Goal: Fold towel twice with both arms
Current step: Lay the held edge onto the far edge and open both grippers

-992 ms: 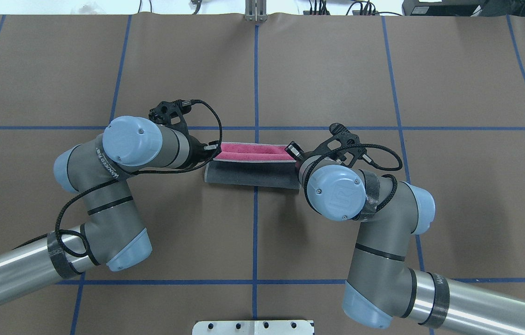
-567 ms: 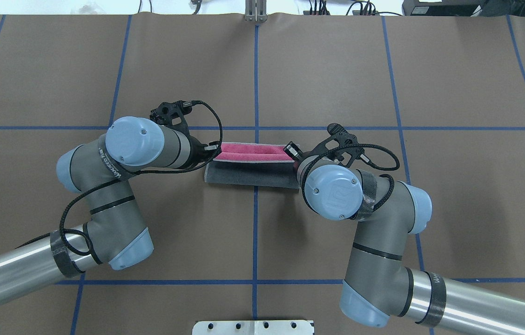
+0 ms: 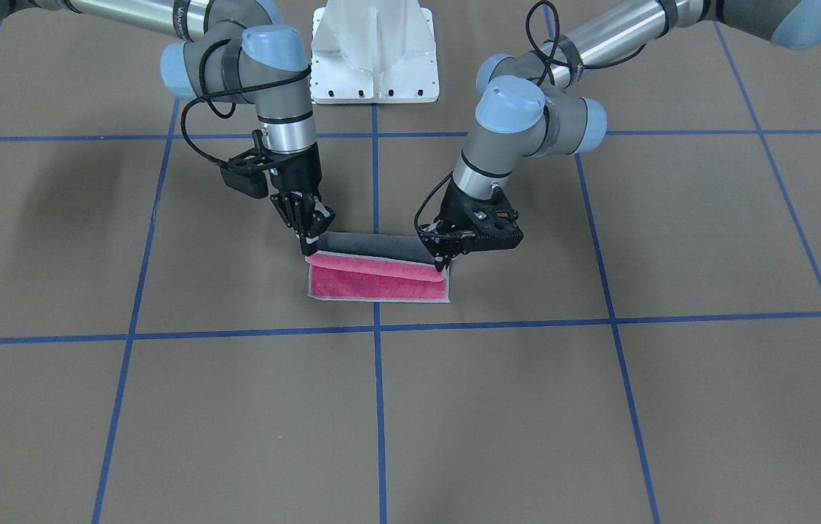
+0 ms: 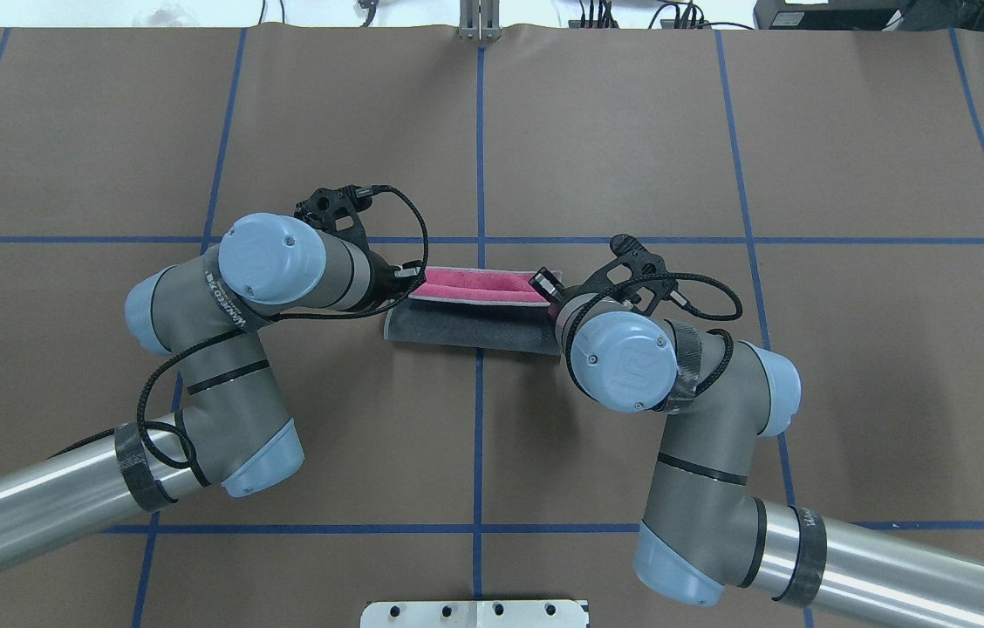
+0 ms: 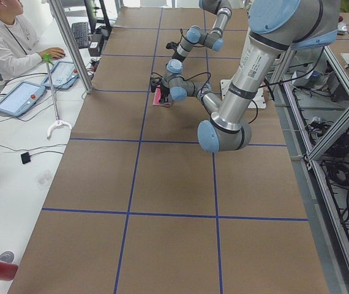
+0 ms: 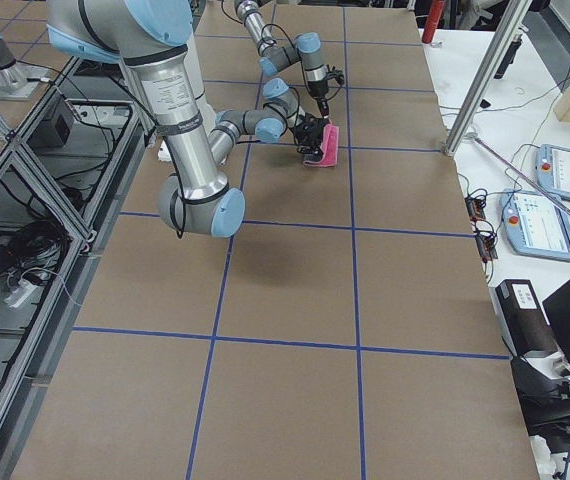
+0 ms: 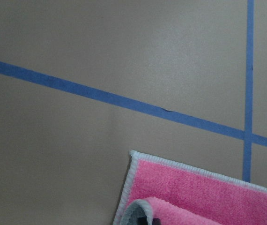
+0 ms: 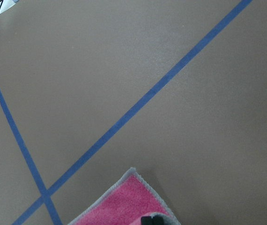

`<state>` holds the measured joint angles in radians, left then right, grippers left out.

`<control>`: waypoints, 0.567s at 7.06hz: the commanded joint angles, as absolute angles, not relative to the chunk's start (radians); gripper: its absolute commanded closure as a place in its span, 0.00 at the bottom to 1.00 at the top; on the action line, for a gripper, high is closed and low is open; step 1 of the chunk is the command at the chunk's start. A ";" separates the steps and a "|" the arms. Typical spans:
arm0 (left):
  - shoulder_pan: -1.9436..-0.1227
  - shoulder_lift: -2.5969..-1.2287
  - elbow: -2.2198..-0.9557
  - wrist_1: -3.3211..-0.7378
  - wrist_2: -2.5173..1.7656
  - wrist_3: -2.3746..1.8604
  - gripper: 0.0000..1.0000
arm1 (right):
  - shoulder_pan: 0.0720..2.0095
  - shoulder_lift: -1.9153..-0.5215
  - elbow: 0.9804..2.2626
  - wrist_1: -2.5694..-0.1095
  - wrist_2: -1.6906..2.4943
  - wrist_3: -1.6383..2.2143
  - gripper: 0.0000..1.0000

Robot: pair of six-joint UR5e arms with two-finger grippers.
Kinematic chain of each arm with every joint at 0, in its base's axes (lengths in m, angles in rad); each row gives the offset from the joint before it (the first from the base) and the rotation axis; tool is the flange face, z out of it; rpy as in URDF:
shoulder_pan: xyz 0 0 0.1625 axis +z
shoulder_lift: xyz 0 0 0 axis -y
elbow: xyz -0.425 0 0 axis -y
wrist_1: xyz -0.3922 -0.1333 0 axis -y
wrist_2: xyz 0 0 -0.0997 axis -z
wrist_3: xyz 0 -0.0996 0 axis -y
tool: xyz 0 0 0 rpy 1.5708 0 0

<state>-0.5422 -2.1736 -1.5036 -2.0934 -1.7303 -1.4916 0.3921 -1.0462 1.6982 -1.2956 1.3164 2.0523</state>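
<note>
The towel [image 3: 374, 284] lies at the table's middle, pink face up, with its near edge lifted and rolled over so the grey face [image 4: 474, 324] shows. My left gripper [image 3: 442, 266] is shut on the lifted edge at one end. My right gripper [image 3: 311, 245] is shut on the same edge at the other end. Both hold it low over the pink part. In the overhead view my wrists hide the fingertips. The left wrist view shows a pink corner [image 7: 203, 197] with the curled edge, and the right wrist view shows the other corner [image 8: 124, 204].
The table is covered in brown paper with a blue tape grid [image 4: 480, 174]. The white bolted pedestal [image 3: 374, 51] stands at the robot's side. An operator [image 5: 3, 37] sits at a desk with tablets beyond the table's far edge.
Both arms still hold the edge over the towel, and the pink strip is about as wide as before. The left arm's elbow has swung right, and the right arm has shifted slightly left.
</note>
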 commanded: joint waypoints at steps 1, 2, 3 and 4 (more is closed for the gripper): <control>-0.548 -2.174 -1.503 -2.094 -1.730 -1.491 0.99 | 0.394 -1.046 1.694 -1.285 1.316 2.051 1.00; -0.552 -2.174 -1.502 -2.094 -1.730 -1.491 0.57 | 0.399 -1.045 1.694 -1.285 1.316 2.049 0.79; -0.560 -2.174 -1.502 -2.094 -1.730 -1.491 0.03 | 0.416 -1.026 1.692 -1.281 1.316 2.030 0.47; -0.566 -2.174 -1.503 -2.094 -1.730 -1.491 0.00 | 0.428 -1.011 1.693 -1.281 1.318 2.001 0.23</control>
